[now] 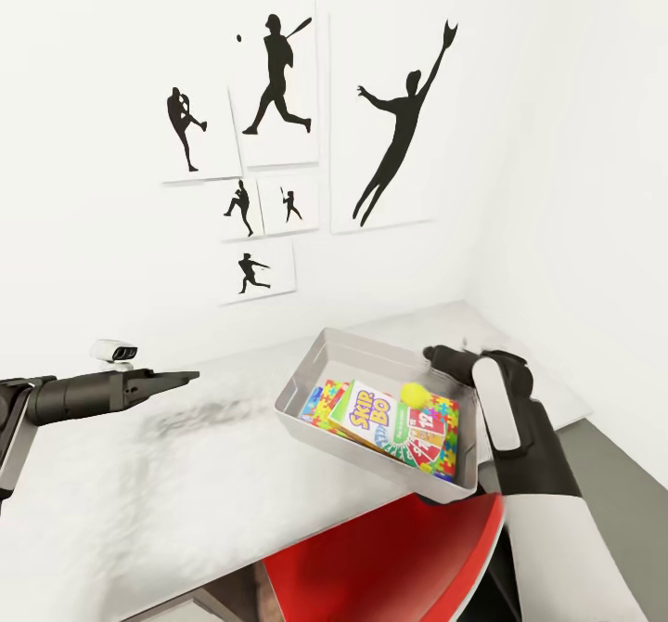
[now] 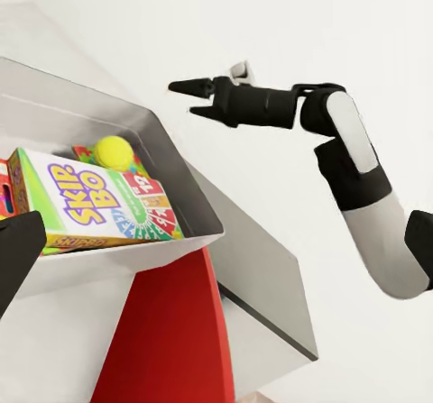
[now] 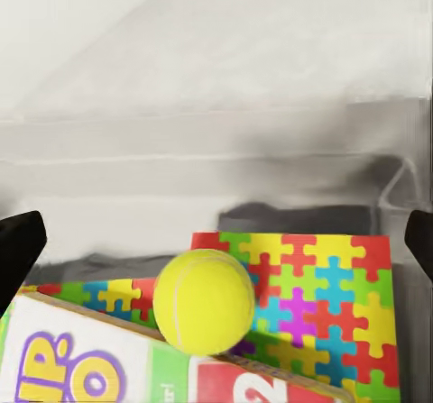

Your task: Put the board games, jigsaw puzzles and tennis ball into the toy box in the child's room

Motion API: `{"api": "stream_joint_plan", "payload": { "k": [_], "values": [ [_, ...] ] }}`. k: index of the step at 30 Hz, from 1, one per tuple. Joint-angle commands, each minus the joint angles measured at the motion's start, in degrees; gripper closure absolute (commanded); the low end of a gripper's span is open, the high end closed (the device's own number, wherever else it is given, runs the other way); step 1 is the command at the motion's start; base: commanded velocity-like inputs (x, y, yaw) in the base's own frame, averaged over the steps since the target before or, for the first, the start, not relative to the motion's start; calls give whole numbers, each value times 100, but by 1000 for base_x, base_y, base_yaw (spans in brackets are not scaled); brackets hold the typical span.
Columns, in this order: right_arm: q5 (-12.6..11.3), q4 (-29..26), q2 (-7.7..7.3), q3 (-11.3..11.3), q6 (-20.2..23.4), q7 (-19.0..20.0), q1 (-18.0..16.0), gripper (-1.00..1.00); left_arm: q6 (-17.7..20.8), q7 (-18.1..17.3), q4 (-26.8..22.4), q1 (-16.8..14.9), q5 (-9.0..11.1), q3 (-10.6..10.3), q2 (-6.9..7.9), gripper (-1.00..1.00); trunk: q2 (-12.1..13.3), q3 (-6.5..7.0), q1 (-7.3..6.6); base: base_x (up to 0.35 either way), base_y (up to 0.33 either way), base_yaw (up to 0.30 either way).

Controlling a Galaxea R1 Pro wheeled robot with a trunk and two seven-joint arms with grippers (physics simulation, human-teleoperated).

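My right gripper [image 1: 443, 355] hangs open right of frame centre, above the grey toy box [image 1: 327, 353]; just below it the fuzzy round tennis ball [image 3: 203, 300] rests loose on glossy flat puzzle boxes [image 3: 311, 281] and a Skip-Bo game [image 1: 364, 410]. My left gripper [image 1: 188, 377], mid-left, is open.
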Motion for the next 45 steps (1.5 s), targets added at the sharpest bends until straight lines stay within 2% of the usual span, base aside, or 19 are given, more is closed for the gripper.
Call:
{"api": "stream_joint_plan", "payload": {
  "k": [1,5,9,12,14,16,18,20,23,25,27,29,33,39,45],
  "values": [
    [-74,-223,7,-15,148,-49,8,-100,61,-23,-1,-5,-2,-1,2,-100,-11,-12,4,0,0,0],
    [-130,-908,27,-40,491,-5,72,-100,61,-23,-1,-3,-3,-1,2,-100,-11,-12,4,0,0,0],
    [-290,-1121,30,-65,545,254,306,-100,61,-23,-1,-2,-3,-1,2,-100,-11,6,4,0,0,0],
    [-591,-1209,7,-239,521,1075,572,-100,61,-23,-1,-2,3,-1,2,-100,-11,31,4,0,0,0],
    [-682,-1231,-2,-638,513,1809,828,-100,61,-23,-1,-4,4,-1,2,-100,-11,48,4,0,0,0],
    [-723,-1240,-42,-1199,509,2729,1136,-100,61,-23,-1,-4,5,-1,2,-100,-11,66,4,0,0,0],
    [-738,-1243,-127,-1761,497,3848,1564,-100,61,-23,-1,-1,5,-1,2,-100,-11,84,4,0,0,0],
    [-740,-1245,-275,-2228,401,5067,2056,-100,61,-23,-1,0,5,-1,2,-100,-11,102,4,0,0,0],
    [-704,-1239,-422,-2626,25,6636,2554,-100,61,-23,-1,1,1,-7,-7,-100,-11,130,4,0,0,0],
    [-677,-1219,-456,-2750,-179,7260,2719,-100,61,-23,-1,-3,-1,-10,-15,-100,-11,148,4,0,0,0],
    [-663,-1194,-470,-2820,-270,7548,2816,-100,61,-23,-1,0,-5,-13,-20,-100,-11,167,4,0,0,0],
    [-658,-1176,-473,-2854,-328,7666,2857,-100,61,-23,-1,-1,-15,-13,-23,-100,-11,185,4,0,0,0],
    [-663,-1171,-471,-2843,-576,7754,2880,-100,61,-23,-1,-1,-14,-11,-24,-100,-11,222,4,0,0,0],
    [-671,-1166,-479,-2867,-643,7991,2884,-100,61,-23,-1,1,-4,-4,-6,-100,-11,277,4,-7,0,0],
    [-672,-1176,-475,-2867,-652,8032,2889,-100,61,-23,-8,1,13,-10,-19,-100,-11,332,4,-142,49,-1]
  ]
}}
